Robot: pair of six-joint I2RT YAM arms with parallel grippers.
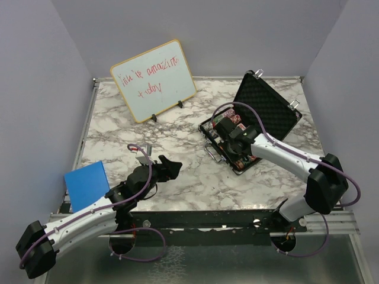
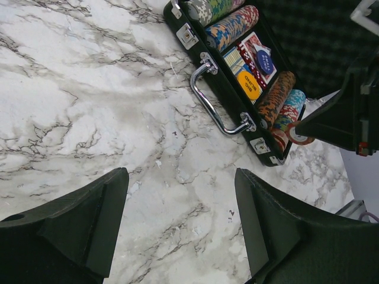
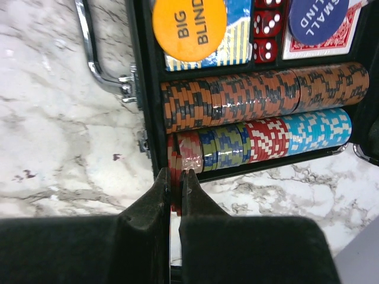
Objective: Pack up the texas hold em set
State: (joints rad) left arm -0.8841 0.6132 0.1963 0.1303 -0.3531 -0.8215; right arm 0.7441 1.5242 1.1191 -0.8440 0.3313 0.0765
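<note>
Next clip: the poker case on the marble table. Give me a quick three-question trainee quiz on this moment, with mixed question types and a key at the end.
1. True or false: the left pincer is shut on a card deck.
2. What does the right pincer pinch? A) a red chip at the end of a chip row in the briefcase; B) a die; C) the carry handle.
3. Fill in: the orange disc reads ____.

Key: 1 false, it hangs open and empty over the marble table. 2 A. 3 BIG BLIND.
</note>
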